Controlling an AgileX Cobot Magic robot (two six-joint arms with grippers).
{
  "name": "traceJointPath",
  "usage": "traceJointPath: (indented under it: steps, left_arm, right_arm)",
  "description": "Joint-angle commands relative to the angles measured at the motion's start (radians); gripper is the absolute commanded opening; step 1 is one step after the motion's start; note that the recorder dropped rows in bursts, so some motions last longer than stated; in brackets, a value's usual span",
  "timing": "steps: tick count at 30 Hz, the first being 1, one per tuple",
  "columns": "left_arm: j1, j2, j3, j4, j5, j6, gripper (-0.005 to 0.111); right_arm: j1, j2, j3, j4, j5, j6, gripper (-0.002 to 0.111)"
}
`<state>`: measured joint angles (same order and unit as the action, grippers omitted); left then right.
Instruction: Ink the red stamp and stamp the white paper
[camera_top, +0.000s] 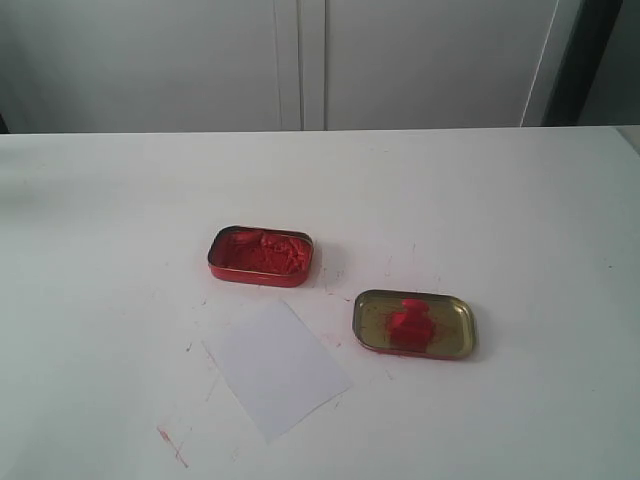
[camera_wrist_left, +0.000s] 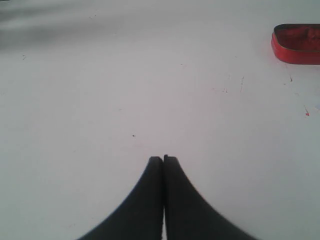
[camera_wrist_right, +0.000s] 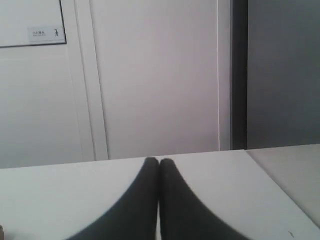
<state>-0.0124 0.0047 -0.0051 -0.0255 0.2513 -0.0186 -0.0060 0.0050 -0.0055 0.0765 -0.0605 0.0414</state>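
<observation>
Paper (camera_top: 277, 368), white and thin, lies flat on the white worktop (camera_top: 100, 220). It is turned a bit, so one corner points to the near edge. Its whole top shows.

Just behind the paper sits a red tin (camera_top: 250, 275) full of lumpy red paste. To the right of the paper, near but not touching, sits a gold lid (camera_top: 452, 320). A small red blocky thing sits in the middle of the lid. It looks like the red stamp (camera_top: 407, 320), but a red smear around it makes the shape hard to tell. Only bare worktop lies between the lid, the tin and the paper. A thin red scratch (camera_top: 170, 445) marks the worktop to the left of the paper, close to the near edge.

Only the exterior view shows the paper, the lid and the stamp together. Only the wrist views show the jaws.

In the left wrist view, the jaws of the left gripper (camera_wrist_left: 163, 158) are pressed together and hold nothing. They are over bare worktop. The red tin (camera_wrist_left: 295, 54) peeks in at the edge of that picture, well apart from the jaws, with tiny red specks near it.

In the right wrist view, the jaws of the right gripper (camera_wrist_right: 159, 160) are closed too, and empty. Past them are the far edge of the worktop, white wall panels (camera_wrist_right: 160, 75), a small sign (camera_wrist_right: 45, 33) and a dark strip.
</observation>
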Motion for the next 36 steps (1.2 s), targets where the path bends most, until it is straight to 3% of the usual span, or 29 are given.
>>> traceJointPath:
  steps: [1, 19, 28, 36]
  left_arm:
    - [0.000, -0.005, 0.005, 0.002, -0.005, 0.001, 0.000]
    - [0.000, -0.005, 0.005, 0.002, -0.005, 0.001, 0.000]
    - [0.000, -0.005, 0.005, 0.002, -0.005, 0.001, 0.000]
    - [0.000, -0.005, 0.005, 0.002, -0.005, 0.001, 0.000]
  right_arm:
    - [-0.005, -0.005, 0.006, 0.001, -0.037, 0.024, 0.000]
    - [-0.005, -0.005, 0.003, 0.001, -0.031, -0.012, 0.000]
    - [-0.005, 0.003, -0.119, -0.006, 0.108, -0.019, 0.000]
    - [-0.005, 0.188, -0.260, -0.006, 0.144, -0.019, 0.000]
